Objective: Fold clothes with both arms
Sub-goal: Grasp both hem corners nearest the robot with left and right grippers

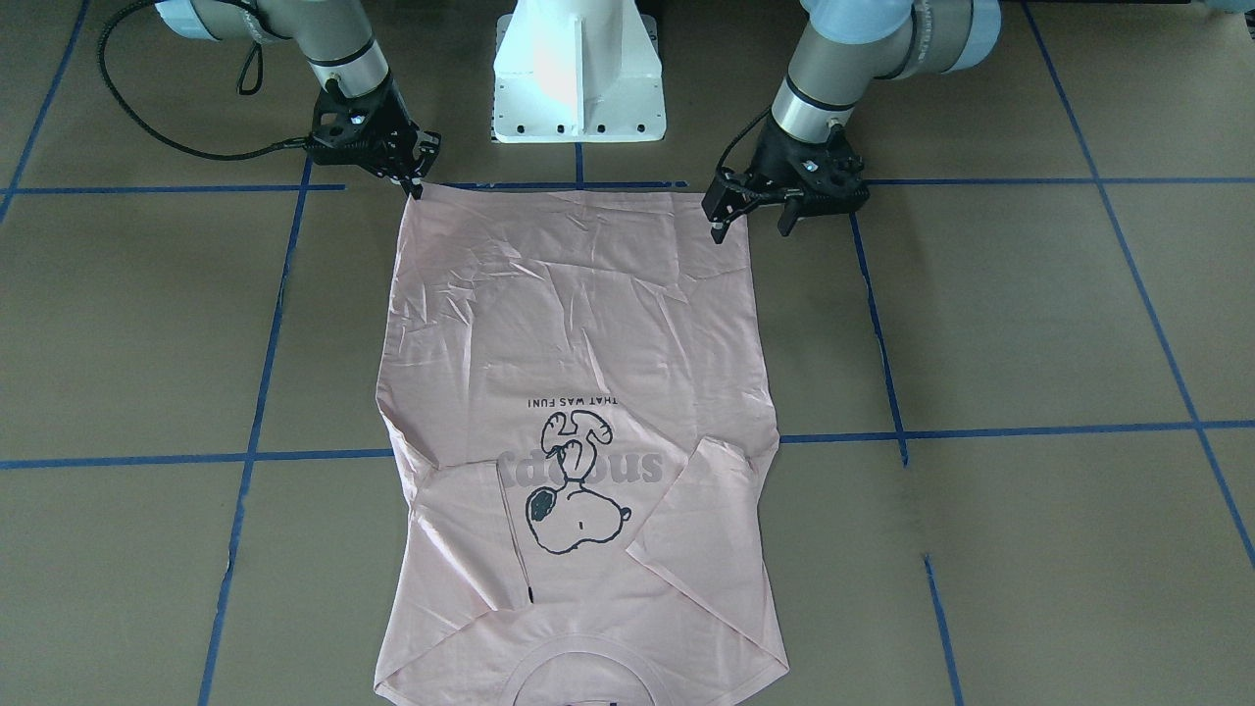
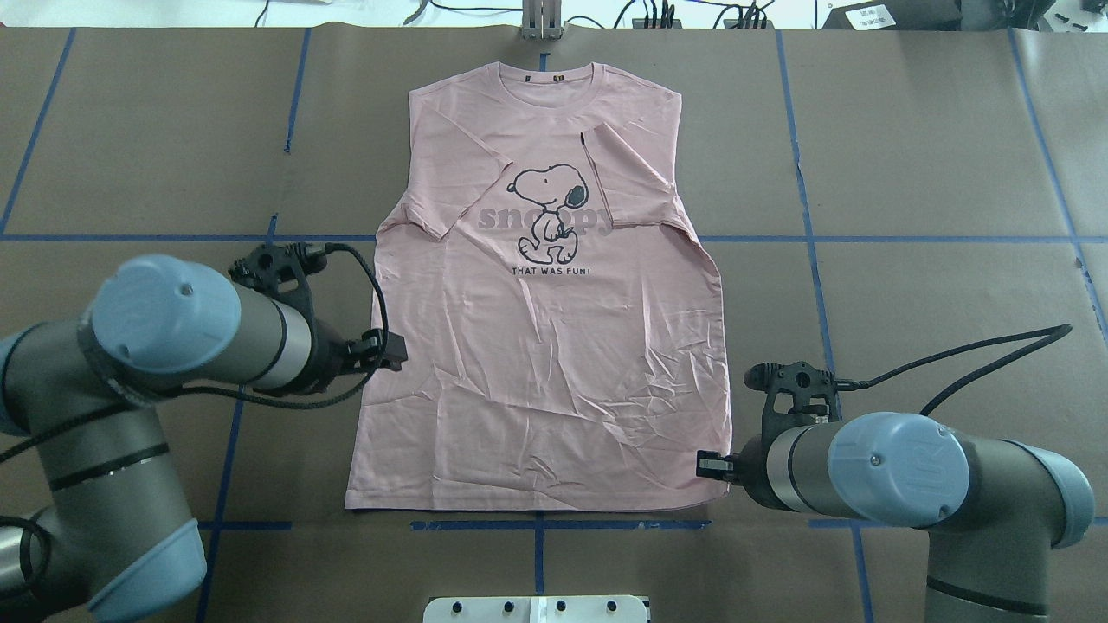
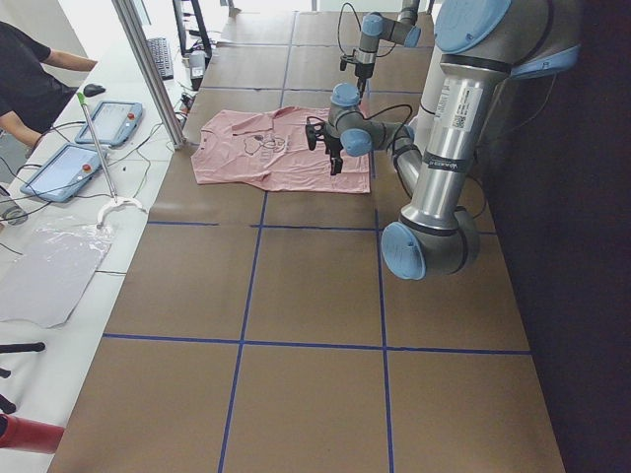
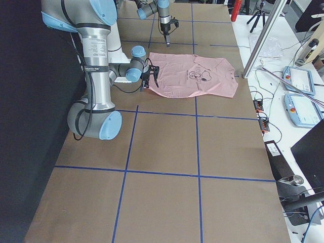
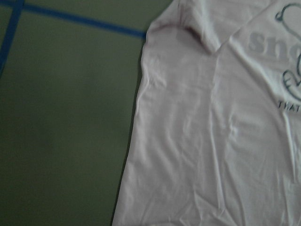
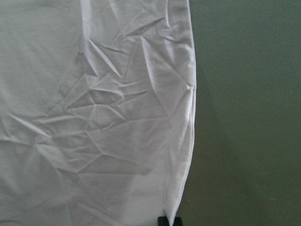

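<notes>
While the pink T-shirt (image 2: 554, 363) lies flat and print-up on the brown surface (image 2: 909, 303), its hem faces the right tool (image 1: 416, 184) and the left tool (image 1: 753, 227). Its ribbed collar (image 2: 545, 82) is the end farthest from both. The 2 short sleeves are folded inward over the chest. The sleeve on the left tool's side (image 2: 454, 195) stops short of the start of the grey lettering. The sleeve on the right tool's side (image 2: 636, 177) reaches the edge of the dog print (image 2: 550, 212) and shows a small black tag (image 2: 582, 138).

The right tool has its 2 fingers drawn together in a pinch on the hem corner on its side. In the right wrist view its black fingertips (image 6: 167, 221) sit on the fabric's edge. The left tool is spread wide and holds nothing. It hangs at the other hem corner, with 1 finger over the shirt's edge and 1 outside it. It does not touch the cloth.

Blue tape lines (image 2: 866, 238) cross the surface. A white pedestal (image 1: 578, 78) stands behind and between the tools. Well beyond the collar end, a person (image 3: 30, 79) sits by 2 tablets (image 3: 110, 123).
</notes>
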